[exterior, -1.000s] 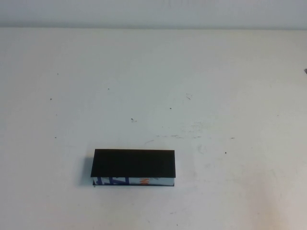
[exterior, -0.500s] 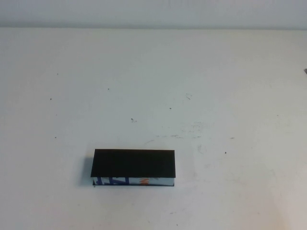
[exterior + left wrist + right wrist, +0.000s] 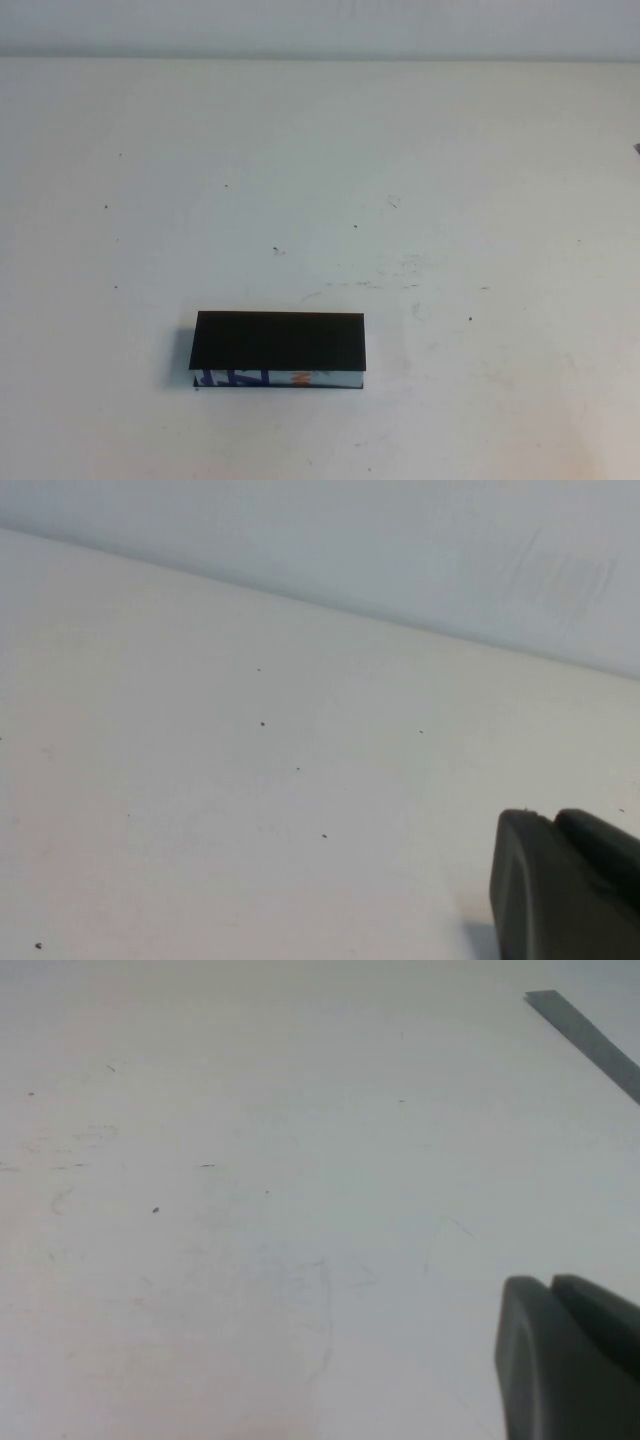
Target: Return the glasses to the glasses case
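Observation:
The glasses case (image 3: 280,345) lies on the white table (image 3: 420,180), near the front and left of centre. Its black lid is down and its front side shows blue, white and orange print. The glasses are out of view in every picture. Neither arm shows in the high view. In the left wrist view my left gripper (image 3: 553,818) hangs over bare table, its dark fingertips pressed together with nothing between them. My right gripper (image 3: 550,1282) is likewise shut and empty over bare, scuffed table.
The tabletop carries small dark specks and faint scuff marks (image 3: 400,270) right of centre. A pale wall (image 3: 320,25) runs along the table's far edge. A dark strip (image 3: 590,1035) shows in the right wrist view.

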